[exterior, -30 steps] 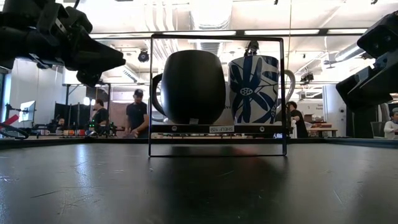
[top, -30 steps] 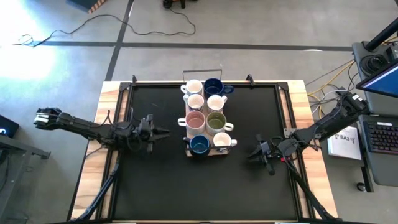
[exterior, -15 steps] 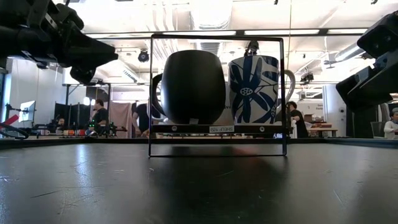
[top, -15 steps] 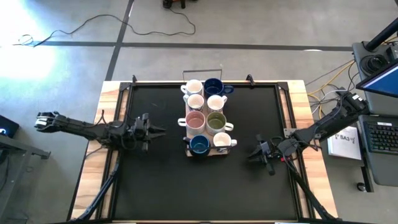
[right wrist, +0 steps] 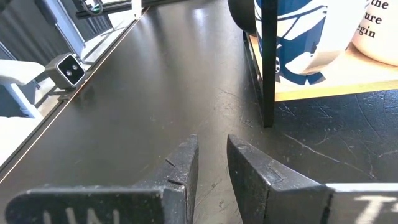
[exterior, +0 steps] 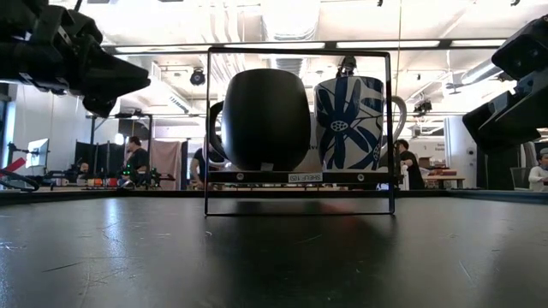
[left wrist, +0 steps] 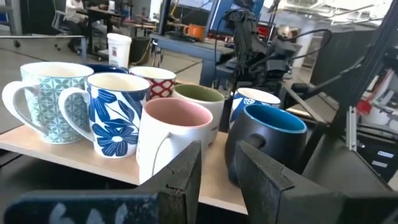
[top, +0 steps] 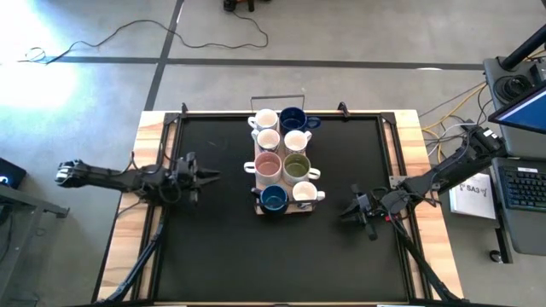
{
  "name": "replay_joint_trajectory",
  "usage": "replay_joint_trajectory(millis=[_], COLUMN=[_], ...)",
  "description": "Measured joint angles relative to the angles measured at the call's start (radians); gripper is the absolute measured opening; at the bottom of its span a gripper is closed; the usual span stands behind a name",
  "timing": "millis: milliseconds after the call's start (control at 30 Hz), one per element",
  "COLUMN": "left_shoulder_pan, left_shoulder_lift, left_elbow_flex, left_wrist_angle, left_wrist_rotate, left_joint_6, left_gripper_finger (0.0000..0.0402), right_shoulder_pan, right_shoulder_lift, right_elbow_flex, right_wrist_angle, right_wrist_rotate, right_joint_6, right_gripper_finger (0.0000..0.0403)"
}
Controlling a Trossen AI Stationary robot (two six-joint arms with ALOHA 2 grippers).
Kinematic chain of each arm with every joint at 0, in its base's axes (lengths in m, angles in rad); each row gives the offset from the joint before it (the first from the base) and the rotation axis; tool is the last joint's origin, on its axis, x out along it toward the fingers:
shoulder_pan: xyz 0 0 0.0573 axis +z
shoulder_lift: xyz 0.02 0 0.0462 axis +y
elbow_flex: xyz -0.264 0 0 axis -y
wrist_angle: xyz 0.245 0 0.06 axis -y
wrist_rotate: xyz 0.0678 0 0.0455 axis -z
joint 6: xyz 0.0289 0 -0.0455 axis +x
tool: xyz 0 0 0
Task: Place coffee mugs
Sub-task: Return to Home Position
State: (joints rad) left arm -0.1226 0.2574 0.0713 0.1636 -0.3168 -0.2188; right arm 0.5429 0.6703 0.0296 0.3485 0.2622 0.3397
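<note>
Several coffee mugs (top: 284, 162) stand upright in two rows on a wooden tray (top: 255, 201) with a thin wire frame, at the table's middle. The left wrist view shows a pink-lined white mug (left wrist: 174, 127) and a dark mug with a blue inside (left wrist: 270, 140) nearest. My left gripper (top: 215, 176) hovers level, left of the tray and clear of it, pointing at the mugs. Its fingers (left wrist: 217, 149) are a little apart with nothing between them. My right gripper (top: 345, 211) hangs right of the tray's near corner, open and empty (right wrist: 212, 140).
The black mat (top: 213, 247) lies bare to the left, right and near side of the tray. The wire frame's post (right wrist: 267, 62) stands just ahead of my right gripper. People and desks show in the room beyond the table.
My left gripper has drawn back toward the table's left edge, away from the mugs, staying level and empty. The mugs and tray have not moved.
</note>
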Motion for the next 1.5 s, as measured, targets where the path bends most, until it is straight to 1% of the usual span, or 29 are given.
replay_joint_trajectory(millis=[133,167,233,533,1500], left_shoulder_pan=[0.000,0.000,0.005,0.009,0.008], left_shoulder_lift=[-0.091,-0.115,-0.155,-0.258,-0.235], left_elbow_flex=[-0.054,-0.061,-0.059,-0.061,-0.053], left_wrist_angle=[0.000,-0.026,-0.097,-0.098,-0.092], left_wrist_rotate=[-0.011,-0.015,-0.016,-0.016,-0.015], left_joint_6=[0.000,-0.001,-0.003,0.000,0.000], left_gripper_finger=[0.0082,0.0082,0.0082,0.0082,0.0082], right_shoulder_pan=[0.000,0.000,0.000,0.000,0.000], right_shoulder_lift=[0.000,0.000,0.000,0.000,0.000], right_elbow_flex=[0.000,0.000,0.000,0.000,0.000], right_wrist_angle=[0.000,0.000,0.000,0.000,0.000], right_wrist_rotate=[0.000,0.000,0.000,0.000,0.000], right_joint_6=[0.000,0.000,0.000,0.000,0.000], right_gripper_finger=[0.0075,0.0075,0.0075,0.0075,0.0075])
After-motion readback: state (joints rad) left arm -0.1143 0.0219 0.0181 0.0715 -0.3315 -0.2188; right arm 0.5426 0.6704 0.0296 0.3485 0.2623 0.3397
